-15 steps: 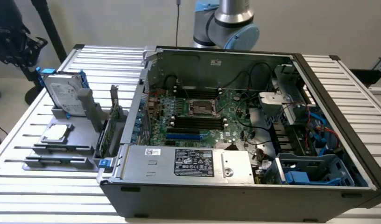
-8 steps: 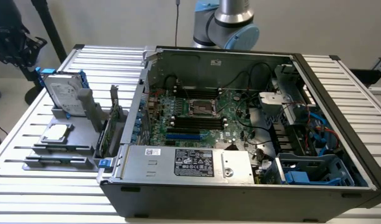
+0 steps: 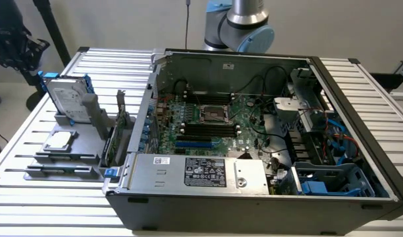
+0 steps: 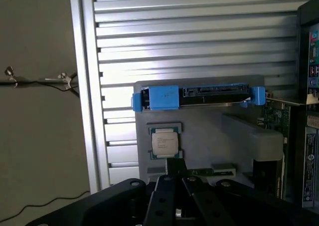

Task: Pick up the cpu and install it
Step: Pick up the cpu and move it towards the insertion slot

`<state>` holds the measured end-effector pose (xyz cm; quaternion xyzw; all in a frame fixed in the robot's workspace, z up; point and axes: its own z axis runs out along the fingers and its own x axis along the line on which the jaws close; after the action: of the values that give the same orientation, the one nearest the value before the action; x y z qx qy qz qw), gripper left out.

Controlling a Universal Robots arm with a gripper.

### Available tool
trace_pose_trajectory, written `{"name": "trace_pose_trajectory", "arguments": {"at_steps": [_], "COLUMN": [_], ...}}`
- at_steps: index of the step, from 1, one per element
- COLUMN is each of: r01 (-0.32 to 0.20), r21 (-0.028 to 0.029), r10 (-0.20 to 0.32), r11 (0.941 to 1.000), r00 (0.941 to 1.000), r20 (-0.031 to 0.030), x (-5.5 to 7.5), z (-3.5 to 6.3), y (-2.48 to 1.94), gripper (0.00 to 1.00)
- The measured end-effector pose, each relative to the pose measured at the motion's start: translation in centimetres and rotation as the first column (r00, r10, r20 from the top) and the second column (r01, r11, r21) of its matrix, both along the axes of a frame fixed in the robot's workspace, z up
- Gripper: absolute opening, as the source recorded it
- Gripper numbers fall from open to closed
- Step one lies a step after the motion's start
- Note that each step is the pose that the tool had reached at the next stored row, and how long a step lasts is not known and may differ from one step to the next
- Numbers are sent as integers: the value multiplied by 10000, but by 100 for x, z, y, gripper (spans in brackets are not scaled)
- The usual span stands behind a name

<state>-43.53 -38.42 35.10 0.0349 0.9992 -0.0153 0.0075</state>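
The cpu [image 3: 59,140] [image 4: 164,142], a small square chip with a silver-grey top, lies flat in a recess of the grey holder [image 3: 40,174] at the exterior view's left. In the wrist view my gripper [image 4: 173,167] hangs above the holder, close beside the cpu, with its two dark fingers drawn together and nothing between them. The open computer case [image 3: 254,202] shows its motherboard with the empty cpu socket [image 3: 213,114] near the middle. The arm [image 3: 244,24] rises behind the case.
A silver hard drive in a blue bracket [image 3: 66,96] [image 4: 199,96] stands upright on the holder behind the cpu. Circuit cards [image 3: 116,138] stand between holder and case. Everything rests on a slatted metal table [image 3: 30,207]. A cable [image 4: 40,79] lies on the floor.
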Motion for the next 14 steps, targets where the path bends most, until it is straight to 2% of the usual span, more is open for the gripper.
{"name": "trace_pose_trajectory", "arguments": {"at_steps": [1, 2, 3, 5, 8, 9, 11, 12, 14], "r01": [0, 0, 0, 0, 2, 1, -5, -13, -37], "r21": [0, 0, 0, 0, 0, 0, 0, 1, 0], "r10": [0, 0, 0, 0, -2, -1, 5, 13, 37], "r11": [10000, 10000, 10000, 10000, 10000, 10000, 10000, 10000, 10000], "r00": [10000, 10000, 10000, 10000, 10000, 10000, 10000, 10000, 10000], "r20": [1, 1, 0, 0, 0, 0, 1, 2, -11], "x": [0, 0, 0, -1, -15, -28, -46, -49, -52], "z": [0, 0, 0, 0, -1, -3, -15, -33, -68], "y": [0, 0, 0, 1, 2, 2, -1, -10, -35], "gripper": [12, 24, 24, 36, 42, 53, 53, 60, 60]}}
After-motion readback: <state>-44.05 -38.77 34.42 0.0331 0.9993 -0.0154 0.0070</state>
